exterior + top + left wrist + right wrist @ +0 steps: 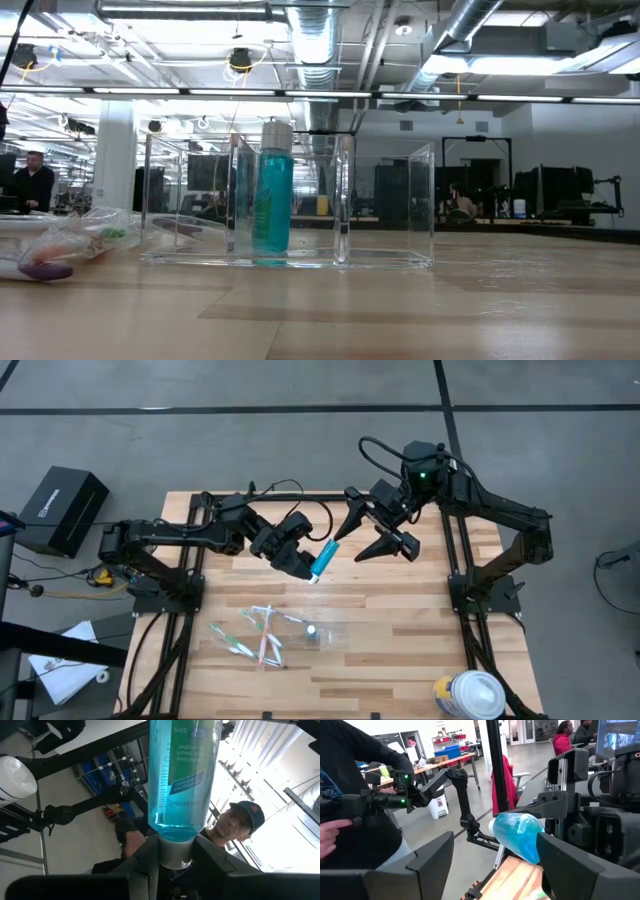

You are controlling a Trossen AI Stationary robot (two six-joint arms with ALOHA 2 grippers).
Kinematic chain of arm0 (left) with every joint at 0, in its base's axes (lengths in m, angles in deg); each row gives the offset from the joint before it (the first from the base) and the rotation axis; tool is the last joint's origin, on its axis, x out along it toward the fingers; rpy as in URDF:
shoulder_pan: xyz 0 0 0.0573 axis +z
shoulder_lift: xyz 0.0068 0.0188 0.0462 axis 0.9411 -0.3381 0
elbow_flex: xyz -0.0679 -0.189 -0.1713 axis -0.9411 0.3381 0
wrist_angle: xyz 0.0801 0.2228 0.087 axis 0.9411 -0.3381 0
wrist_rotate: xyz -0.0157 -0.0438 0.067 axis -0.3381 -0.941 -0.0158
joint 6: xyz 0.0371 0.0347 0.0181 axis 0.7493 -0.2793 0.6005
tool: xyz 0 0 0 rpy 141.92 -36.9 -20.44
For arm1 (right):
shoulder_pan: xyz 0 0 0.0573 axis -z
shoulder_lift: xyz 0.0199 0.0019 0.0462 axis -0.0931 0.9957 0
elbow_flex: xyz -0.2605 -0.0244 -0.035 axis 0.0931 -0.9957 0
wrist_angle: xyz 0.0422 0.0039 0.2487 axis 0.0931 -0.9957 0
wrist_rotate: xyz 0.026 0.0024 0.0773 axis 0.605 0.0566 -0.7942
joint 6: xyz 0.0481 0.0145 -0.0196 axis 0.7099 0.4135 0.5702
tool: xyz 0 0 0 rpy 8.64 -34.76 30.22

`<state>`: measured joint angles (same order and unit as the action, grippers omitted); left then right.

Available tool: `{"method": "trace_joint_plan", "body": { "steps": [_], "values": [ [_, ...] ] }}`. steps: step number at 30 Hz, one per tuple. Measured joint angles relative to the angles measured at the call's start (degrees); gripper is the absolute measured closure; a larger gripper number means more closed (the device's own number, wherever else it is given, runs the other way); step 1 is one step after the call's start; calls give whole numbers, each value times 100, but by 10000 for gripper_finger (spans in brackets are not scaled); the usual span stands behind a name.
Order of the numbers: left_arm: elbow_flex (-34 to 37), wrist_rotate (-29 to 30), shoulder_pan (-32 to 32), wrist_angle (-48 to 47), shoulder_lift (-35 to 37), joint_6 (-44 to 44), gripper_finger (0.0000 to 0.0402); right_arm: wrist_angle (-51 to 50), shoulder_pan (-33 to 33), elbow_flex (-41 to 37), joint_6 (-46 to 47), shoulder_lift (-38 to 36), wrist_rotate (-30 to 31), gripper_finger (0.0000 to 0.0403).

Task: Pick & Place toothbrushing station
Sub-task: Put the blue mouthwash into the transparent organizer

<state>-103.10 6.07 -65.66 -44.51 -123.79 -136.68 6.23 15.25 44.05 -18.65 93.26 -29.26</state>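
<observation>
My left gripper [306, 565] holds a teal see-through tube [322, 558] with a silver cap in the air above the table's middle. My right gripper [365, 536] is open just right of it; in the right wrist view the tube's rounded free end [517, 836] shows between and beyond its fingers. I cannot tell whether they touch. Near the front, a second teal tube [272, 192] stands upright in the clear plastic holder [385, 215]. Several pale toothbrushes [258, 636] lie flat on the wood to the holder's left. My left gripper pinches the tube's silver cap end [175, 856] between its two fingers [146, 866]. The tube runs on ahead of the fingers, along them, toward the right gripper. It is lifted clear of the table, slanting a little upward.
A round white-lidded canister [470, 694] stands at the table's front right corner. A black box [62, 510] sits on the floor left of the table. A person stands beyond the table's edge in both wrist views. Bare wood lies right of the holder.
</observation>
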Motion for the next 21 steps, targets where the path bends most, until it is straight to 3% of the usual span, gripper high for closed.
{"method": "trace_joint_plan", "body": {
  "steps": [21],
  "values": [
    [-2, -125, -13, 61, 0, -53, 321, 524, 87, 103, 431, 413, -168, 129]
  ]
}}
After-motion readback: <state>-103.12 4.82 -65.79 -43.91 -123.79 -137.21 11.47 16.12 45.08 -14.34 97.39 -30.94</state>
